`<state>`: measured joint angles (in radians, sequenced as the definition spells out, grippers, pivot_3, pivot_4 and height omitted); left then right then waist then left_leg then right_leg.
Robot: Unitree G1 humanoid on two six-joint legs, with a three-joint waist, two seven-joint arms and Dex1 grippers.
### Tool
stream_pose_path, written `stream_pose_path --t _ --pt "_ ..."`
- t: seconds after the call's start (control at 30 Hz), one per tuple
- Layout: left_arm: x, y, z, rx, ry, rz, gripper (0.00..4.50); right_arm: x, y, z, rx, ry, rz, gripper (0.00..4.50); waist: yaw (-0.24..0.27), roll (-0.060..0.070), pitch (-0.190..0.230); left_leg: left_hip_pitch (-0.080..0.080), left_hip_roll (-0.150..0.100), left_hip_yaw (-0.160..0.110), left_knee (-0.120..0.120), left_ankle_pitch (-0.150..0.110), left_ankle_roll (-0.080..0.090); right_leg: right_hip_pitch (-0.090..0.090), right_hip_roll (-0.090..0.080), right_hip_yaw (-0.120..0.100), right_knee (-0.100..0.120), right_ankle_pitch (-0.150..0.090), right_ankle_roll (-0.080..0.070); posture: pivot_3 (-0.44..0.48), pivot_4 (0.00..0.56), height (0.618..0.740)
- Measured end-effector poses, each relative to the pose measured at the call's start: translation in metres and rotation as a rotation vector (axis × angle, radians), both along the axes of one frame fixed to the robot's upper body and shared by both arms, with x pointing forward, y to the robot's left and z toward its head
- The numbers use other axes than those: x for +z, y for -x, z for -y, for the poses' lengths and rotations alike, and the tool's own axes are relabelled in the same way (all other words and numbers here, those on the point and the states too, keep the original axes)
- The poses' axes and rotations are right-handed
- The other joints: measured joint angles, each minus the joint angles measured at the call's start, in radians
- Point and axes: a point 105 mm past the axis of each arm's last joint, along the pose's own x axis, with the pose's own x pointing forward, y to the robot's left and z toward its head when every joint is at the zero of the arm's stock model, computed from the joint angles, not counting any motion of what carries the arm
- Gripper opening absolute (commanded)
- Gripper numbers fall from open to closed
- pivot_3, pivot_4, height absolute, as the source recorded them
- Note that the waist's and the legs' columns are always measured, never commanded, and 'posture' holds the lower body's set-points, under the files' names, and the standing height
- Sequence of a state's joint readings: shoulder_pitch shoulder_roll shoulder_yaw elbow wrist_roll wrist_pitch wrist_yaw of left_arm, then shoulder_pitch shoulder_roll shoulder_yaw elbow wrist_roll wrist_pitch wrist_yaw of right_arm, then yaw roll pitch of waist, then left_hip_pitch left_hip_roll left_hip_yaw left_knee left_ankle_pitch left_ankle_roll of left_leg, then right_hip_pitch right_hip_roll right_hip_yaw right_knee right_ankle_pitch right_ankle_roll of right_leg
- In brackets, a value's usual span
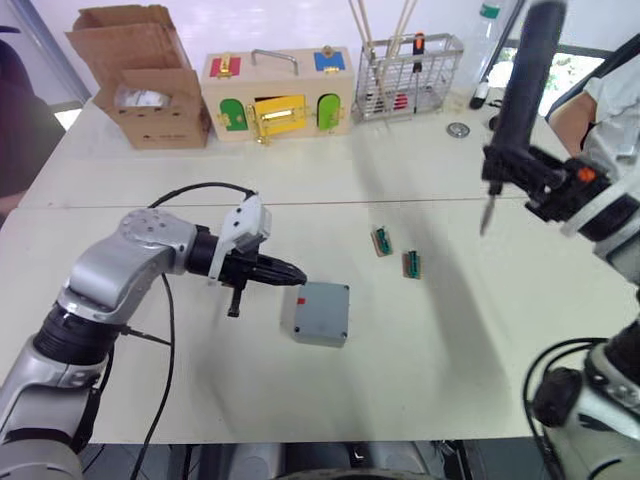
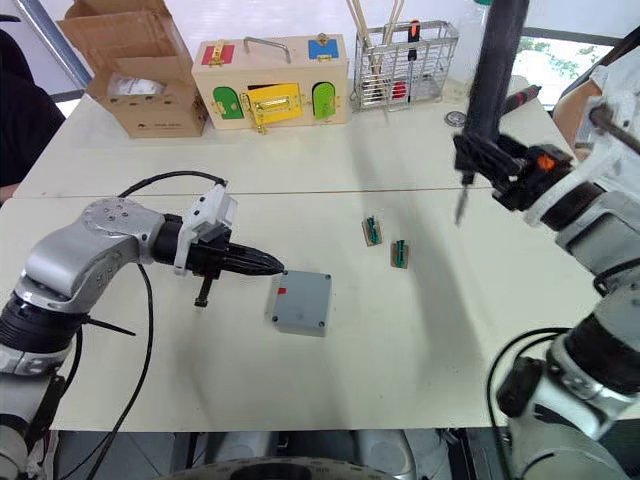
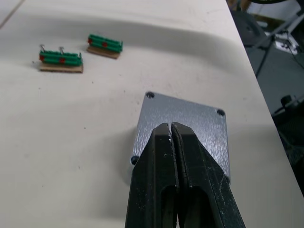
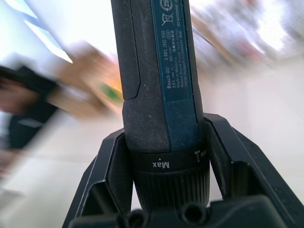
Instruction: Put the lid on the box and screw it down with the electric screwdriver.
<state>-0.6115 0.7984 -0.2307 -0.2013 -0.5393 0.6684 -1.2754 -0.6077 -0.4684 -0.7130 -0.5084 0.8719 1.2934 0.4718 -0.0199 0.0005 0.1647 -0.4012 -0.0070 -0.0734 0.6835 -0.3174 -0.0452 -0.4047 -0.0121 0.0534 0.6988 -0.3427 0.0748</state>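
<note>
Right hand (image 4: pixel 166 156) grips electric screwdriver (image 1: pixel 525 90) — upright.

Pale table (image 1: pixel 420 380), a seam running across it; cardboard box (image 1: pixel 140 85), wooden box (image 1: pixel 277 95) and wire rack (image 1: pixel 410 75) along the back; bright window (image 2: pixel 545 55) behind.

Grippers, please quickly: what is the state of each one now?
Left gripper: shut, empty, tips over the lid.
Right gripper: shut on the electric screwdriver.
</note>
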Motion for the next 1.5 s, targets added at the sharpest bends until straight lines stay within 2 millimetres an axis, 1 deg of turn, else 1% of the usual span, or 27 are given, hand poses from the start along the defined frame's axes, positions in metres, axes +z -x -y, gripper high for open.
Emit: stream_pose_path --t 0.03,0.1,0.2,0.27,0.33,0.4,0.47,0.57,0.7,0.97,1.23,1.5 --pt "0.000 -0.001 0.000 -0.005 -0.006 0.002 0.00 -0.001 0.004 -0.014 0.062 -0.008 0.024 1.92 0.001 0.000 0.000 0.000 0.000 0.000 0.000 0.000 0.000 0.000 0.000 0.000 0.000 0.000 0.000 0.000 0.150 0.740" --pt "0.001 0.000 0.002 -0.019 -0.008 0.006 0.00 -0.009 0.012 -0.040 0.172 -0.004 0.050 1.92 0.005 0.000 0.000 -0.001 -0.001 -0.001 0.001 0.000 0.000 0.000 -0.001 0.000 0.000 0.000 0.000 0.000 0.150 0.740" --pt "-0.004 0.002 0.008 -0.051 -0.018 0.012 0.00 -0.029 0.016 -0.076 0.264 0.018 0.056 1.92 0.004 0.000 0.000 -0.001 -0.001 -0.001 0.002 0.000 0.000 0.000 -0.001 0.000 0.000 0.000 0.000 0.000 0.150 0.740" --pt "-0.010 0.004 0.009 -0.059 -0.026 0.016 0.00 -0.049 0.016 -0.091 0.282 0.040 0.034 1.92 0.003 0.000 0.000 -0.002 -0.001 -0.002 0.002 0.001 -0.002 -0.001 -0.001 0.000 0.000 0.000 0.000 0.000 0.150 0.740" --pt "-0.021 0.007 0.010 -0.067 -0.038 0.005 0.00 -0.065 0.016 -0.103 0.277 0.052 0.029 1.92 0.000 0.000 0.000 -0.002 -0.001 -0.002 0.001 0.003 -0.006 -0.001 -0.001 0.000 0.000 0.000 0.000 0.000 0.150 0.740" --pt "-0.029 0.012 0.012 -0.081 -0.048 -0.001 0.00 -0.072 0.016 -0.115 0.275 0.057 0.052 1.92 -0.002 0.000 0.000 -0.002 -0.001 -0.002 0.001 0.004 -0.007 -0.002 -0.001 0.000 0.000 0.000 0.000 0.000 0.150 0.740" --pt "-0.028 0.013 0.015 -0.090 -0.041 0.003 0.00 -0.073 0.017 -0.125 0.262 0.055 0.092 1.92 -0.001 0.000 0.000 -0.002 -0.001 -0.002 0.001 0.004 -0.008 -0.002 -0.001 0.000 0.000 0.000 0.000 0.000 0.150 0.740" --pt "-0.028 0.015 0.015 -0.100 -0.050 0.025 0.00 -0.072 0.018 -0.130 0.240 0.082 0.155 1.92 0.001 0.000 0.000 -0.002 -0.002 -0.002 0.002 0.005 -0.009 -0.002 -0.001 0.000 0.000 0.000 0.000 0.000 0.150 0.740" --pt "-0.036 0.015 0.012 -0.116 -0.106 0.062 0.00 -0.072 0.013 -0.129 0.196 0.091 0.210 1.92 0.000 0.000 0.000 -0.001 -0.002 -0.003 0.001 0.005 -0.009 -0.002 -0.001 -0.001 0.000 0.000 0.000 0.000 0.150 0.740" --pt "-0.037 0.013 0.009 -0.122 -0.116 0.070 0.00 -0.101 0.013 -0.131 0.152 0.087 0.160 1.92 -0.001 0.000 0.000 -0.001 -0.002 -0.003 0.001 0.005 -0.008 -0.002 -0.001 -0.001 0.001 0.000 0.000 0.000 0.150 0.740" --pt "-0.037 0.012 0.009 -0.115 -0.117 0.068 0.00 -0.098 0.013 -0.134 0.143 0.073 0.184 1.92 -0.001 0.000 0.000 0.000 -0.002 -0.003 0.001 0.005 -0.009 -0.001 -0.001 -0.001 0.001 0.000 0.000 0.000 0.150 0.740" --pt "-0.037 0.012 0.009 -0.109 -0.118 0.064 0.00 -0.099 0.013 -0.134 0.140 0.076 0.182 1.92 -0.001 0.000 0.000 0.001 -0.002 -0.003 0.001 0.004 -0.008 0.000 -0.001 -0.001 0.001 0.000 0.000 0.000 0.150 0.740"
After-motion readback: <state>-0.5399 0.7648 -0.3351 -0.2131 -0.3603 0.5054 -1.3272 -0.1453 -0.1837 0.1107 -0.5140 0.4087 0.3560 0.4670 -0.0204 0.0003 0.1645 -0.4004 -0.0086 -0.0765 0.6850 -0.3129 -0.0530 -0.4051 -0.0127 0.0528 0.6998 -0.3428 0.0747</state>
